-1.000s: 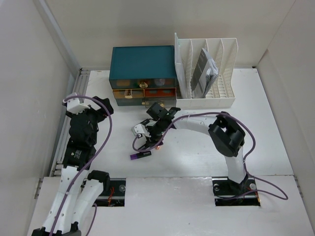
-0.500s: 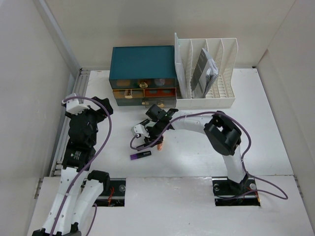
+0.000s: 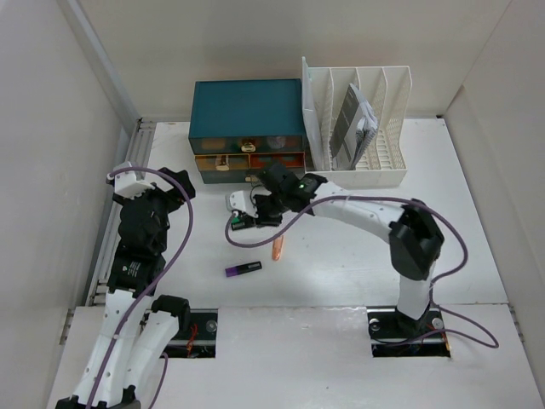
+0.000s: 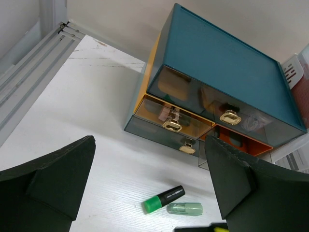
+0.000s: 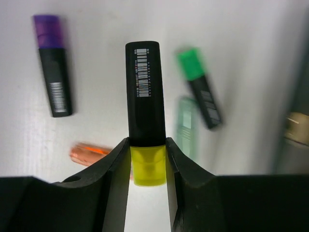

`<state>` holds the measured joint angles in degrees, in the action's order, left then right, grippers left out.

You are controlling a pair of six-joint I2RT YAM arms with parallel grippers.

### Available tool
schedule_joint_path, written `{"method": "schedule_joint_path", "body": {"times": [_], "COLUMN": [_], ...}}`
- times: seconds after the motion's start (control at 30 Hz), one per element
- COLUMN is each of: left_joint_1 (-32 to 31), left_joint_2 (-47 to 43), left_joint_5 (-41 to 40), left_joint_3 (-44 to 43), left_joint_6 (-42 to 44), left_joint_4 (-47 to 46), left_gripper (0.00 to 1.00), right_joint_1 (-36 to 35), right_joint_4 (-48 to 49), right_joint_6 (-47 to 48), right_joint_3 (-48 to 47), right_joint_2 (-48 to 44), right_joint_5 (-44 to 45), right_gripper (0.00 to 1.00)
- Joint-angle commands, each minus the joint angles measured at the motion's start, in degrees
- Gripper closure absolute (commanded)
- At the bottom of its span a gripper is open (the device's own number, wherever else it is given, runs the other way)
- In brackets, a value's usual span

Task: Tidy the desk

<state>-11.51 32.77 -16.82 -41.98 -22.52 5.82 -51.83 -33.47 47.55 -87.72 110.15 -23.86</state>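
From above, the right gripper (image 3: 255, 213) sits under its own wrist, so what it carries is hidden there. The right wrist view shows its fingers (image 5: 113, 164) pinched on the yellow cap of a yellow highlighter (image 5: 145, 92), with the black barrel pointing away. One finger covers part of an orange see-through item. The green highlighter (image 5: 200, 87), a pale green see-through item and a gold drawer handle (image 5: 294, 126) are smeared by blur. The purple highlighter (image 5: 53, 67) lies apart from them.

The left gripper (image 4: 149, 145) hangs spread wide, fingers (image 4: 53, 179) far apart, near the left edge of the white desk (image 3: 341, 273). It faces the teal drawer box (image 4: 227, 72) at the far edge. A yellow sliver (image 4: 212, 226) at the bottom of that view is cut off. The white file rack (image 3: 387, 94) stands just beside the box, toward the far right corner, holding a booklet (image 3: 353, 128).

Half a second ago the right gripper hovered over the orange item. Now it is nearer the drawers and the item lies uncovered. The purple highlighter and the left arm have not moved.
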Motion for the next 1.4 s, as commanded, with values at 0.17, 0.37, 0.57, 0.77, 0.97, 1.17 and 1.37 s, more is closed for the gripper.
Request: {"method": "schedule_joint_path", "body": {"times": [0.17,0.37,0.57,0.77,0.97,1.17,1.37], "left_joint_1": [0.1,0.1,-5.3,-17.2,-19.2,-19.2,-19.2], "left_joint_2": [0.2,4.4,14.8,21.6,17.6,15.2,12.6], "left_joint_5": [2.7,18.9,23.8,18.1,15.1,13.8,16.9], "left_joint_3": [0.1,-2.5,-8.1,-10.0,-8.7,-7.5,-7.5], "left_joint_6": [1.9,6.1,12.8,15.8,16.9,17.4,20.3], "left_joint_4": [-0.6,5.9,11.6,13.8,12.2,11.1,10.6], "left_gripper": [0.16,0.25,0.26,0.26,0.25,0.26,0.34], "right_joint_1": [-0.2,1.0,4.7,6.7,9.4,9.9,12.5], "right_joint_4": [10.3,13.5,10.9,9.7,7.2,7.2,6.0], "right_joint_6": [-4.8,-5.4,-5.4,-5.4,-5.4,-6.7,-10.3], "right_joint_3": [-2.5,-2.9,-9.8,-14.3,-17.0,-15.8,-16.5], "right_joint_2": [-12.0,-11.6,-4.1,-0.1,2.0,-0.2,-4.8], "right_joint_5": [23.0,34.8,37.0,37.7,34.8,31.7,28.8], "right_gripper": [0.8,0.8,0.8,0.79,0.46,0.22,0.22]}}
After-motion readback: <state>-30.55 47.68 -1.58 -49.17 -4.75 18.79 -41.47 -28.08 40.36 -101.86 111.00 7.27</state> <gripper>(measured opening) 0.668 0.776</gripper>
